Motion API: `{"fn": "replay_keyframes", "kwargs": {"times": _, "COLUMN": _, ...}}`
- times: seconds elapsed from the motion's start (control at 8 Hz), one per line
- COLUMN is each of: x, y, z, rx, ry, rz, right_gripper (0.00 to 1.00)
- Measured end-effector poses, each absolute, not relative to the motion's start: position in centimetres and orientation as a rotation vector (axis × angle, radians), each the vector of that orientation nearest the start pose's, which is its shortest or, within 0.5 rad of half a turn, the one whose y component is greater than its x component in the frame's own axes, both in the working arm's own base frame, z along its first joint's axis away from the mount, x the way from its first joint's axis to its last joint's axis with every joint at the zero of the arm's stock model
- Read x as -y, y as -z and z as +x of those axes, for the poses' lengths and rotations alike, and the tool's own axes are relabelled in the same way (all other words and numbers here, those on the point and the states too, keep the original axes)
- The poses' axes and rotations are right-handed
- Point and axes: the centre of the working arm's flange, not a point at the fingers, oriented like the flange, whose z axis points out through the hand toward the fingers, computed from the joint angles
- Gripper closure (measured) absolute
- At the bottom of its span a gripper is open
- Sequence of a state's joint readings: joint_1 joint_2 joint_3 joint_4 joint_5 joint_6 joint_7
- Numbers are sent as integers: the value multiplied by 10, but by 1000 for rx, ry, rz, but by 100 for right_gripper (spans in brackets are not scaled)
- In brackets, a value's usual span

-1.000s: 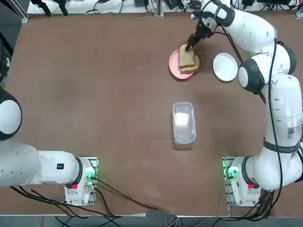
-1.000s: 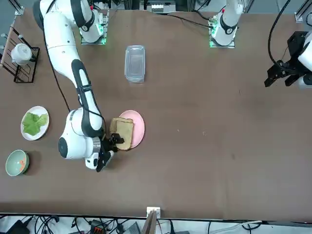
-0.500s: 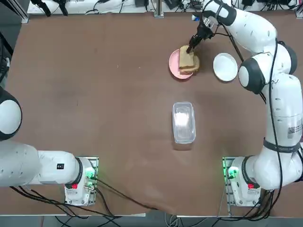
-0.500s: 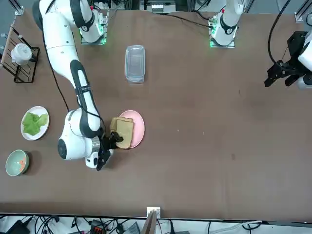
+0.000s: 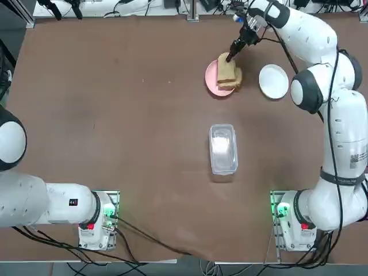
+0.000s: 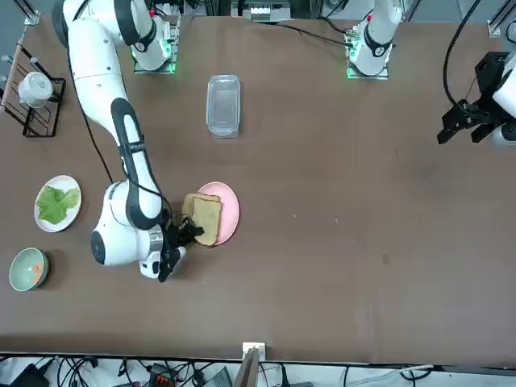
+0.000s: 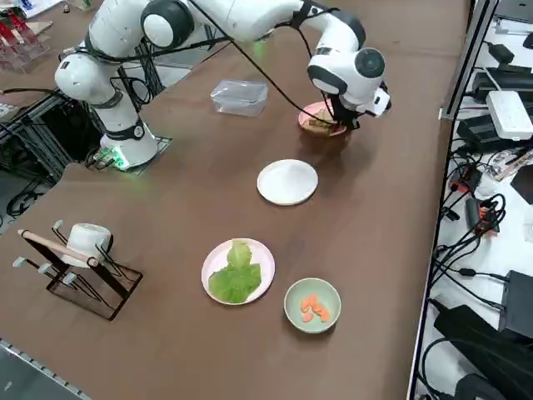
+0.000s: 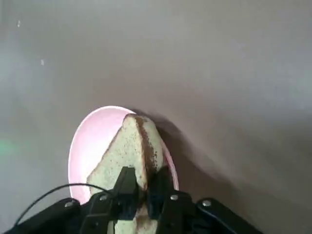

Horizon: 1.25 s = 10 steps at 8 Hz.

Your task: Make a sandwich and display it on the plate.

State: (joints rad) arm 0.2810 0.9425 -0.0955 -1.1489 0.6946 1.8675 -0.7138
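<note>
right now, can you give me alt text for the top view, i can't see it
The right gripper is shut on the edge of the sandwich, which sits on a pink plate at the table's far side. An empty white plate lies beside it, and a clear plastic container sits mid-table.

No lettering, label, brand, number or sign is legible anywhere on the table, the dishes or the robot arms in these views.
</note>
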Motion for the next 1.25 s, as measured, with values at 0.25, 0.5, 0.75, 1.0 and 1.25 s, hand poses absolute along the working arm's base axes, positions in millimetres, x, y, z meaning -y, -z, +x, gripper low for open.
{"fn": "replay_keyframes", "kwargs": {"times": 0.25, "x": -203, "y": -257, "z": 723, "rx": 833, "ry": -84, "rz": -2391, "right_gripper": 87}}
{"fn": "replay_keyframes", "kwargs": {"times": 0.5, "x": -178, "y": -306, "z": 720, "rx": 819, "ry": -135, "rz": -2351, "right_gripper": 91}}
{"fn": "replay_keyframes", "kwargs": {"times": 0.75, "x": -128, "y": -346, "z": 718, "rx": 752, "ry": -161, "rz": -2327, "right_gripper": 91}}
{"fn": "replay_keyframes", "kwargs": {"times": 1.0, "x": -47, "y": -363, "z": 721, "rx": 559, "ry": -159, "rz": -2323, "right_gripper": 91}}
{"fn": "replay_keyframes", "kwargs": {"times": 1.25, "x": 32, "y": -372, "z": 720, "rx": 188, "ry": -199, "rz": -2384, "right_gripper": 91}}
